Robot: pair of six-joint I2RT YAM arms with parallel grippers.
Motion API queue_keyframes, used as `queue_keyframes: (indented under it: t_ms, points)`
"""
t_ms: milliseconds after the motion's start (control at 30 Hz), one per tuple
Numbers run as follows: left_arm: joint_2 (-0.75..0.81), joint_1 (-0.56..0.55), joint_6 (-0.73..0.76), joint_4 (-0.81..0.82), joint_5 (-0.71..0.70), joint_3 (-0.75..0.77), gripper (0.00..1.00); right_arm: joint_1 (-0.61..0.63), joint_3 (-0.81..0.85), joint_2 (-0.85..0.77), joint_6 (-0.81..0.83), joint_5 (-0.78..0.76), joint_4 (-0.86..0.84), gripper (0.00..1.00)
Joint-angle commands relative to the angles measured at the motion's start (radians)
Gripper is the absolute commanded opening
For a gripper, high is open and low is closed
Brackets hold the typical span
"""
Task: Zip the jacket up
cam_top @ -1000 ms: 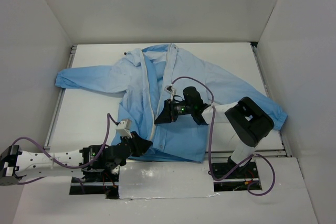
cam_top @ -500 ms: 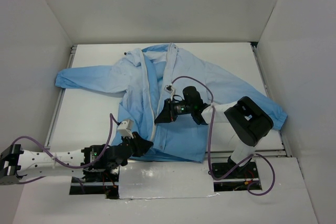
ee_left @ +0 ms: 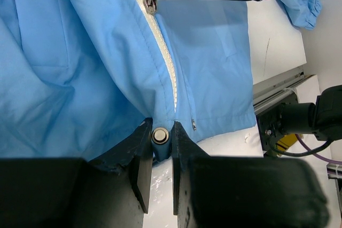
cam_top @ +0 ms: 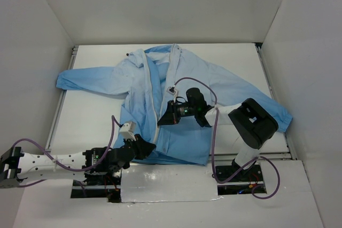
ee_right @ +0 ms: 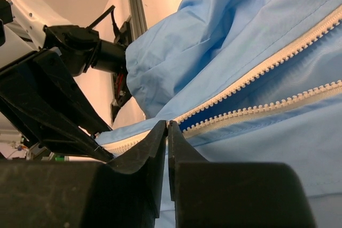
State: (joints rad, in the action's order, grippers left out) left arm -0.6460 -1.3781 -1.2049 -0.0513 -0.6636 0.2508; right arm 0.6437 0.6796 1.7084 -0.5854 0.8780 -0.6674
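The light-blue jacket lies spread flat on the white table, collar at the far end and sleeves out to both sides. Its white zipper is closed in the lower part and parted above. My left gripper is shut on the bottom hem at the foot of the zipper, pinching a round snap button. My right gripper sits partway up the front with its jaws closed on the zipper pull, where the two tooth rows meet.
White walls enclose the table on three sides. Metal rails run along the left and right edges. A silver taped strip covers the near edge between the arm bases. The right sleeve's cuff reaches the right rail. Purple cables loop off both arms.
My right gripper's jaws have closed at the zipper junction. The left gripper stayed in place while holding the hem. The jacket lies as before.
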Motion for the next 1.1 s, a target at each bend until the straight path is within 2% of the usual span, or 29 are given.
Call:
queue_keyframes:
  t_ms: [0, 67, 200, 367, 400, 533, 633, 800, 1067]
  points:
    - [0.011, -0.004, 0.016, 0.028, -0.014, 0.030, 0.00, 0.008, -0.002, -0.023, 0.018, 0.004, -0.037, 0.09]
    - [0.014, -0.004, 0.016, 0.028, -0.013, 0.030, 0.00, 0.005, -0.003, -0.023, 0.021, -0.004, -0.038, 0.00]
    - [0.022, -0.004, 0.016, 0.027, -0.008, 0.030, 0.00, 0.010, -0.015, -0.039, 0.016, -0.068, -0.038, 0.00]
    - [0.026, -0.006, 0.024, 0.013, 0.004, 0.045, 0.00, 0.010, -0.057, -0.116, -0.002, -0.362, 0.025, 0.00]
    - [0.026, -0.006, 0.033, 0.011, 0.005, 0.053, 0.00, 0.010, -0.064, -0.142, -0.010, -0.463, 0.038, 0.00]
    - [0.035, -0.006, 0.050, 0.014, 0.039, 0.064, 0.00, 0.005, -0.014, -0.151, 0.005, -0.589, 0.152, 0.00]
    - [0.075, -0.004, 0.064, 0.030, 0.051, 0.058, 0.00, -0.010, 0.075, -0.124, 0.047, -0.619, 0.222, 0.00]
    - [0.118, -0.006, 0.064, -0.013, 0.044, 0.067, 0.00, -0.100, 0.175, -0.067, 0.061, -0.567, 0.267, 0.00]
    - [0.108, -0.006, 0.061, -0.002, 0.056, 0.058, 0.00, -0.134, 0.100, -0.144, 0.047, -0.432, 0.111, 0.00]
